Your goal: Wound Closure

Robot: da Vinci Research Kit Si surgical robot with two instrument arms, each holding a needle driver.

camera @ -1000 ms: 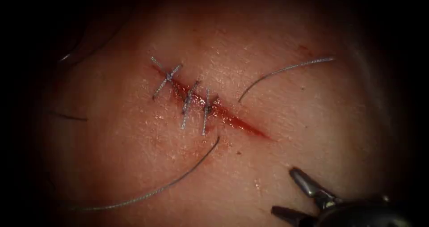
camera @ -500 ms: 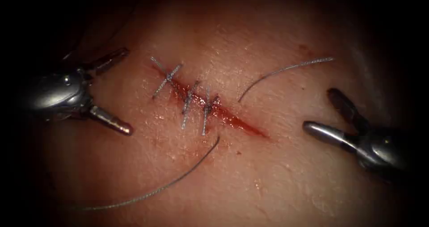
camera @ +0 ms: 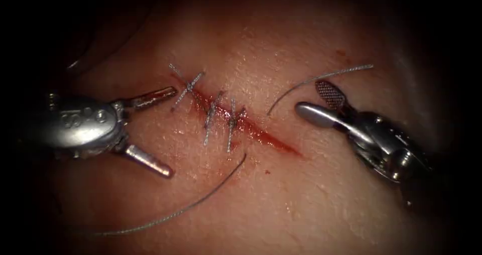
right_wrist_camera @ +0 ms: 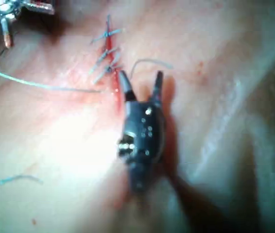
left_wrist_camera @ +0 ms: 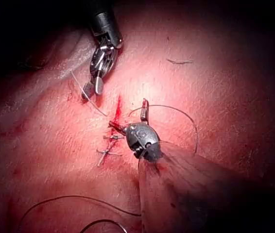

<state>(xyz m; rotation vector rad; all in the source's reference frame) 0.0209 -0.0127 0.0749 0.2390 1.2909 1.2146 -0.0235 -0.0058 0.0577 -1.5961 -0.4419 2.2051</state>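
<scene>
Red fluid (camera: pixel 261 132) lines the cut (camera: pixel 281 143) in the tissue (camera: pixel 311 200), and 3 stitches (camera: pixel 211 115) cross its upper left part, while its lower right part lies open. Your left tool (camera: pixel 160 130) sits on the left of the cut with its jaws spread wide and holding nothing; its upper jaw tip is just beside the first stitch. Your right tool (camera: pixel 316 98) sits on the right of the cut, jaws also parted and holding nothing. One strand of thread (camera: pixel 321 78) curves from near the cut out to the right, passing just above your right tool's upper jaw. Another strand (camera: pixel 196 205) runs from just below the cut down to the left. You cannot make out the needle anywhere on the tissue.
</scene>
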